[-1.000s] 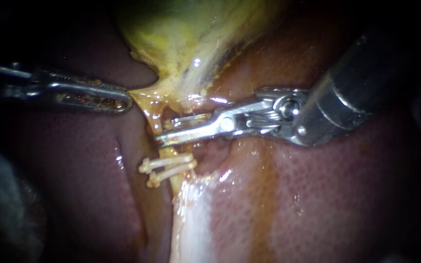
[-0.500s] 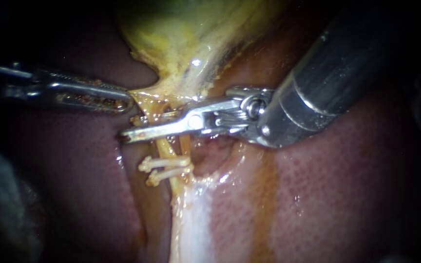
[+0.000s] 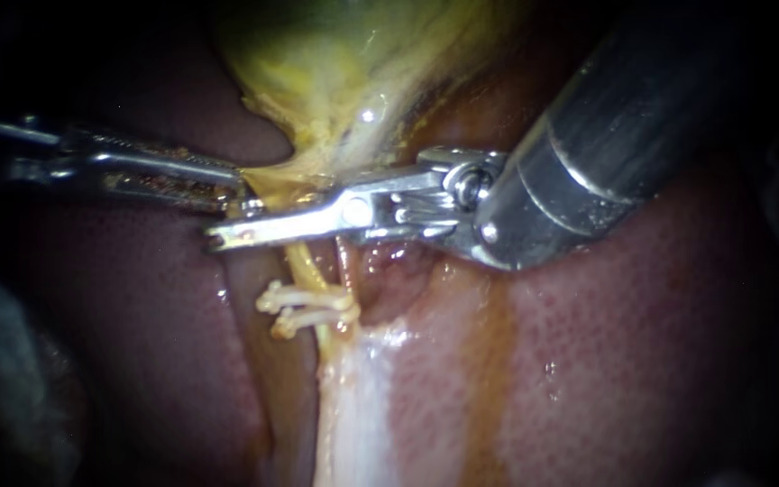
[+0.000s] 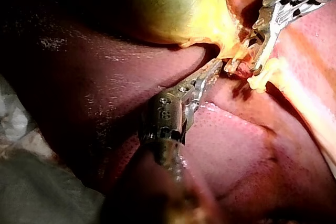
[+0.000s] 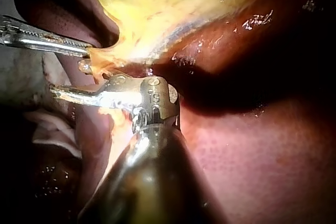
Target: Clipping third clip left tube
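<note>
The left instrument point(image 3: 232, 191) is coming in from the side. Its jaws are pinching the yellow tissue point(image 3: 268, 176) at the bottom of the gallbladder point(image 3: 335, 81). The tissue is being stretched out into a point. I think this is to pull the tubes straight so they are easy to reach.

The left tube point(image 3: 302, 266) is the thin yellow one. It is running down from the gallbladder and lying on the liver point(image 3: 588, 361). A redder tube point(image 3: 344, 261) is lying just beside it. Two pale clips point(image 3: 307, 298) are already sitting across the left tube, one right under the other.

The right instrument point(image 3: 227, 234) is reaching across from the other side. It is lying over the left tube, between the two clips and the gallbladder. In the left wrist view a gap is showing between its two jaws, with the tube's tissue in that gap. So the jaws are spread, one on each side, and not squeezing yet.

I think it is sitting there so the third clip goes a little way above the other two. Its tip is poking out past the tube, so the whole tube is probably inside. That tip is very near the left instrument, so the two could bump. I cannot tell if a clip is waiting inside the jaws.
</note>
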